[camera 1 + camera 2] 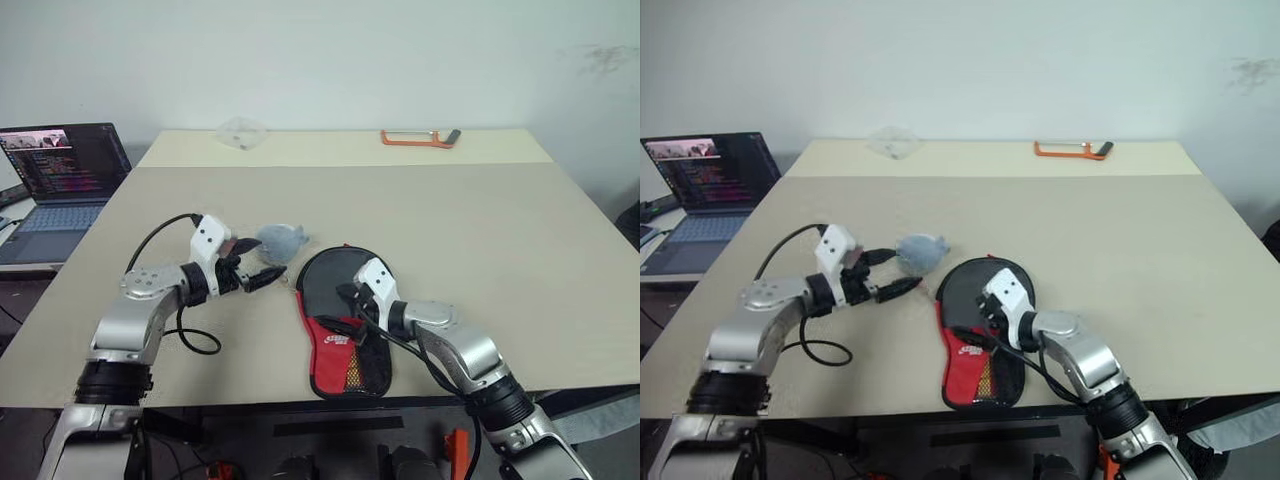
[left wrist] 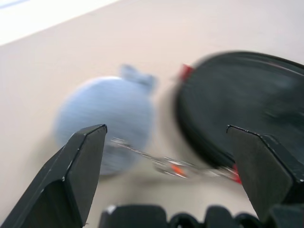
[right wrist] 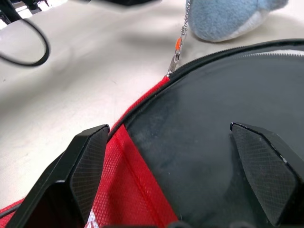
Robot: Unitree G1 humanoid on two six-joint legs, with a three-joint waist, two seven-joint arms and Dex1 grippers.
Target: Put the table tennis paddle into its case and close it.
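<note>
The case [image 1: 325, 278] lies flat near the table's front edge, black with a red lower panel [image 1: 333, 368] and mesh patch. A blue-grey plush charm [image 1: 280, 240] hangs by a thin chain [image 3: 178, 47] from the zip at the case's left rim. My left gripper [image 1: 262, 266] is open just left of the case, pointing at the charm [image 2: 107, 123] and chain, with nothing between its fingers. My right gripper [image 1: 348, 310] is open low over the case's black face [image 3: 209, 118], holding nothing. The table tennis paddle is hidden.
An open laptop [image 1: 65, 185] stands off the table's left side. An orange-handled tool [image 1: 418, 137] and a clear plastic piece [image 1: 240, 131] lie at the far edge. A black cable [image 1: 195, 340] loops on the table by my left arm.
</note>
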